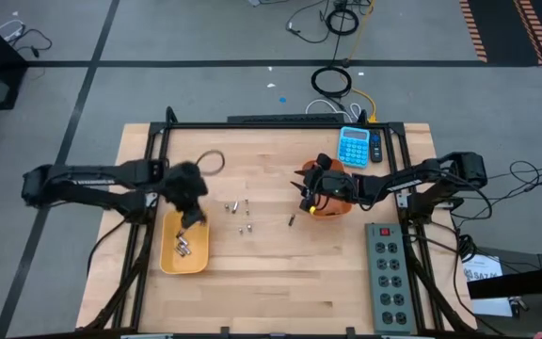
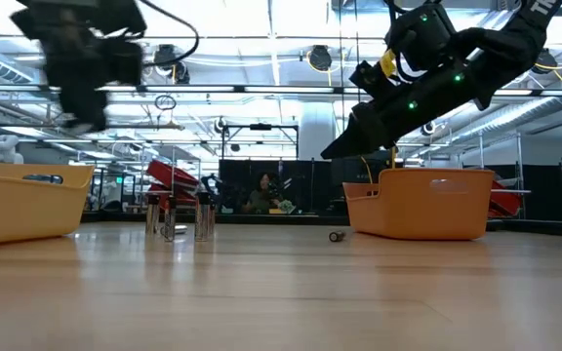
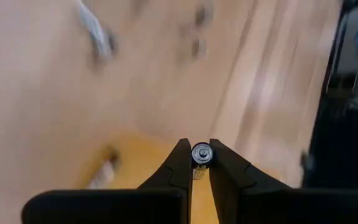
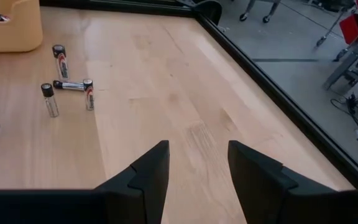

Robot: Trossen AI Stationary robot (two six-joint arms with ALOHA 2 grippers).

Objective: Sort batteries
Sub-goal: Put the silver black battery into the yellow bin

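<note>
Several silvery-grey batteries (image 1: 243,215) stand or lie on the wooden table between the bins; in the right wrist view the same batteries (image 4: 73,85) lie ahead of the fingers. One small dark battery (image 1: 291,221) lies near the orange bin (image 1: 339,209). A few batteries (image 1: 183,247) lie in the yellow bin (image 1: 169,259). My left gripper (image 1: 192,217) hovers over the yellow bin's far end, shut on a battery (image 3: 202,153). My right gripper (image 1: 304,195) is open above the table beside the orange bin's left side; its own view shows the right gripper (image 4: 197,149) holding nothing. My left gripper pinches one battery between its two fingertips (image 3: 180,163). I see the battery's round metal end (image 3: 202,152) facing the wrist camera, so it lies along the fingers. It is lifted clear, above the yellow bin (image 3: 135,163).
A blue calculator (image 1: 353,146) and a dark device sit at the table's far right. A grey power strip (image 1: 389,278) lies along the right edge. A cable loop (image 1: 214,162) rests at the far left. Bare wood lies toward the near edge.
</note>
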